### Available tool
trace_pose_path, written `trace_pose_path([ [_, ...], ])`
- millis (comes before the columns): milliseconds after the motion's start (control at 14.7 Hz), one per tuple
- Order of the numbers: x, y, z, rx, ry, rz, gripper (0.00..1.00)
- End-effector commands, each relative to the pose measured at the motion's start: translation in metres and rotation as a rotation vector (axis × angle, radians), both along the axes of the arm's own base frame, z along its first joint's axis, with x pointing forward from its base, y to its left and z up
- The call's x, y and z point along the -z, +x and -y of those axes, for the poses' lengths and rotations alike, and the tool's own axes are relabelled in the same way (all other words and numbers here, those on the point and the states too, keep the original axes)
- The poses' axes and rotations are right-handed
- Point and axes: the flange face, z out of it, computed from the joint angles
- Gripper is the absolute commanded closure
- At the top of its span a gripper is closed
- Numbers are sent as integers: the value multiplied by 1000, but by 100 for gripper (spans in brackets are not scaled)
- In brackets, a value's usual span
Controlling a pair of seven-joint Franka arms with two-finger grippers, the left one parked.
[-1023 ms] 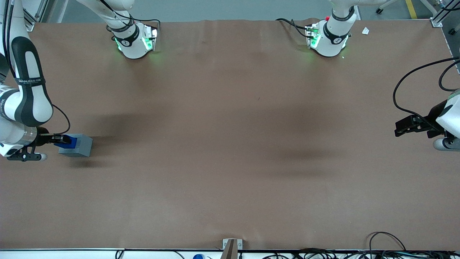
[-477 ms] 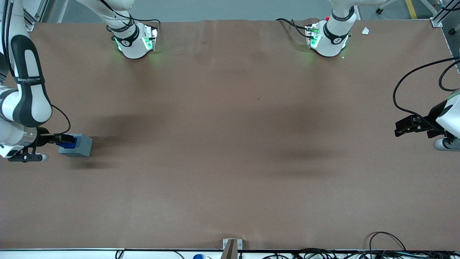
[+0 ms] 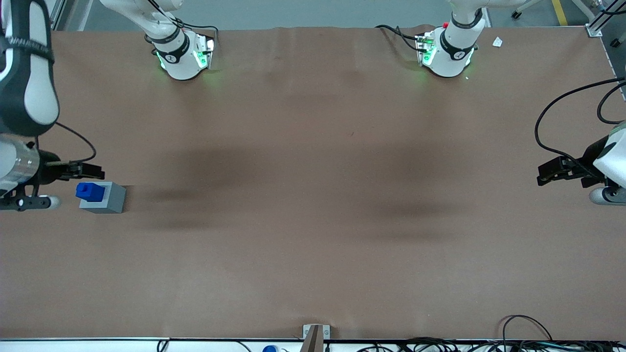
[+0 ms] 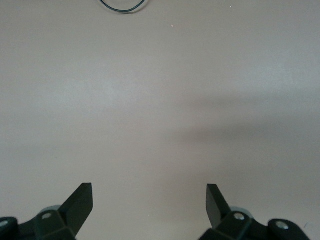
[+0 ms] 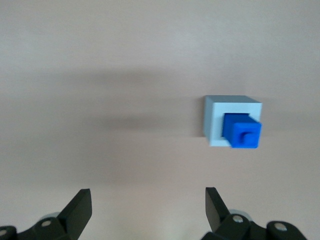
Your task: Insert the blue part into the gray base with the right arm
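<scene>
The blue part [image 3: 89,191] stands in the socket of the gray base [image 3: 108,198] near the working arm's end of the table, its raised step sticking up. In the right wrist view the blue part [image 5: 242,132] sits inside the gray base [image 5: 215,117]. My right gripper [image 3: 93,171] hangs above the table, a little farther from the front camera than the base, and touches neither part. Its fingers [image 5: 78,207] are spread wide apart with only bare table between them, so the gripper [image 5: 148,212] is open and holds nothing.
Brown matting covers the table [image 3: 313,195]. Two white arm bases [image 3: 183,54] [image 3: 447,51] stand along the edge farthest from the front camera. Cables [image 3: 523,327] lie at the nearest edge, toward the parked arm's end.
The gripper has let go of the blue part, opened, and lifted up and away from the base. The blue part stays seated in the gray base.
</scene>
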Motion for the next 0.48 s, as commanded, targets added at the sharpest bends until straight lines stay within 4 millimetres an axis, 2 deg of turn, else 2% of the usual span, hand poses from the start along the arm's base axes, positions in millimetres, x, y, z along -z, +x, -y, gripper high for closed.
trace_pose_path([
  [0,-45,-28,-39,-7,0,38,0],
  [136,-78,-45,-51,-32,9,76,0],
  [409,-128,-92,-47,-43,27,154,0],
])
